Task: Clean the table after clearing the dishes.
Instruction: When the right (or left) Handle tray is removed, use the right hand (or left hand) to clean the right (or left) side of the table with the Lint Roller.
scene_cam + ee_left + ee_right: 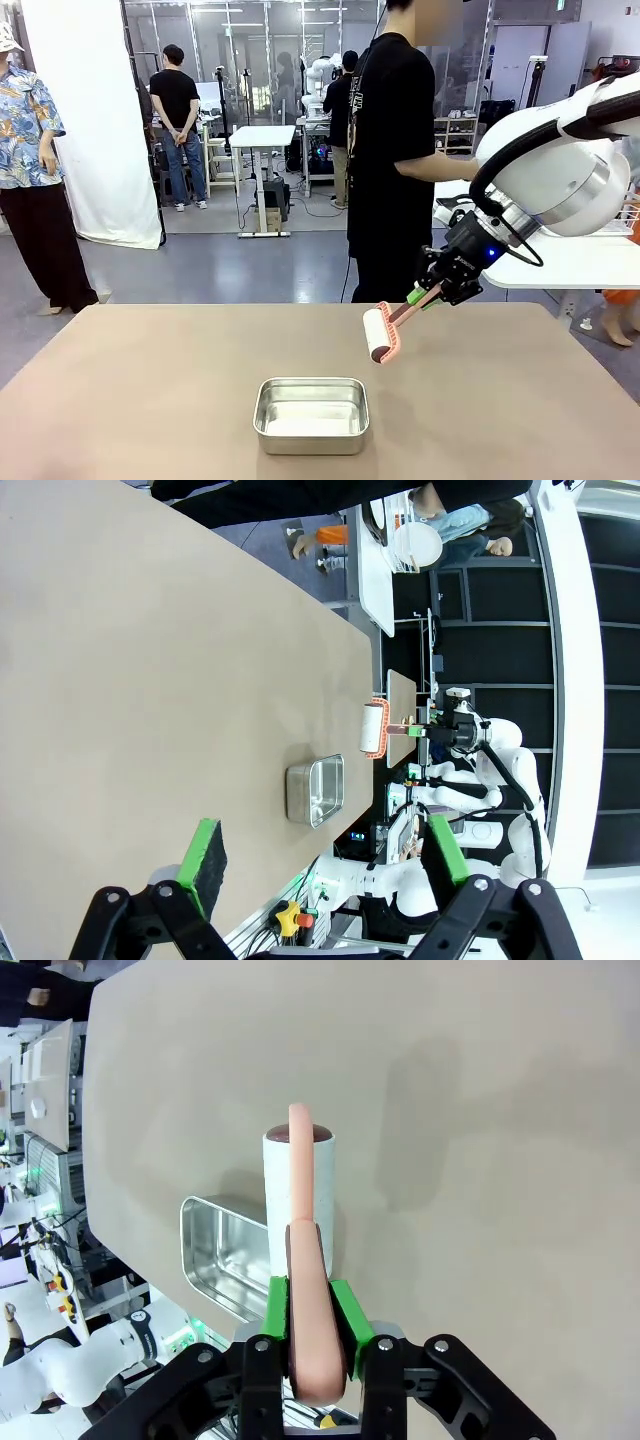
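The beige worktop point(120, 400) spans the front view's lower half, with a steel pan point(311, 415) near its 6 o'clock edge. At the pan's 1 o'clock, the right pincer point(420, 296) clamps a pink-handled lint roller point(380, 335). The left pincer point(325, 852) gapes wide, empty.

A grey floor point(250, 270) spreads behind; a white curtain point(90, 120) hangs at left. A small white desk point(262, 135) stands before glass partitions point(235, 45).

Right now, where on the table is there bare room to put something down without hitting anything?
The left half of the table is bare, from its left edge up to the steel pan. The near right corner, right of the pan, is bare too. Crowded: behind the pan, right of middle, where the right gripper holds the lint roller low.
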You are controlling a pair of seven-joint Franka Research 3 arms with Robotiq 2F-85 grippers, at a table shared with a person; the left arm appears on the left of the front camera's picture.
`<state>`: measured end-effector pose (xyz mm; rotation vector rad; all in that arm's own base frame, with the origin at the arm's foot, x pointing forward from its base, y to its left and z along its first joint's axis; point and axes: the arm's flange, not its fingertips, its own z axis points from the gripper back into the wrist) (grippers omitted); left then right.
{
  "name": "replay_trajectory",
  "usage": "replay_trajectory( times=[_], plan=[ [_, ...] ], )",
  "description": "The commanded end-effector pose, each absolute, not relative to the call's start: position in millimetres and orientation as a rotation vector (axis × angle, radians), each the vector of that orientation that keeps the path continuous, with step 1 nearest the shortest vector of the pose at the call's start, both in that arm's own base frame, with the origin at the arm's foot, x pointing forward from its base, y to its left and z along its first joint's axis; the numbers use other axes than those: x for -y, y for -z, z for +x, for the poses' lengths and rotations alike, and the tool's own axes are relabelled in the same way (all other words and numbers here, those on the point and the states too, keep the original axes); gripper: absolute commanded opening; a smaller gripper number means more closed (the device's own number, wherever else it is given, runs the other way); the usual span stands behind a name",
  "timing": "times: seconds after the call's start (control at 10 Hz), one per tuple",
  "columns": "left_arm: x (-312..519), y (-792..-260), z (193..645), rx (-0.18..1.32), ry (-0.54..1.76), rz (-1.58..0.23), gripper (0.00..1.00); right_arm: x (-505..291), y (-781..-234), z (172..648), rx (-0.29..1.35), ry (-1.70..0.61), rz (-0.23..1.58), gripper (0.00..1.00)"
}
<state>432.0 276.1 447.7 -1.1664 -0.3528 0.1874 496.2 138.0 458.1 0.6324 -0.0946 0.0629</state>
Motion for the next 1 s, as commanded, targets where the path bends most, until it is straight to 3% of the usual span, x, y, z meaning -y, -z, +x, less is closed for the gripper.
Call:
replay_trajectory(
  times=[0.0,0.9],
  plan=[
    [-278,-449,430,0.357,-0.188,-1.167,1.0,-137,-459,493,0.099,-0.062,0.631,0.23],
    [-278,-449,430,0.357,-0.188,-1.167,1.0,-97,-394,549,-0.032,0.059,0.763,0.23]
  ],
)
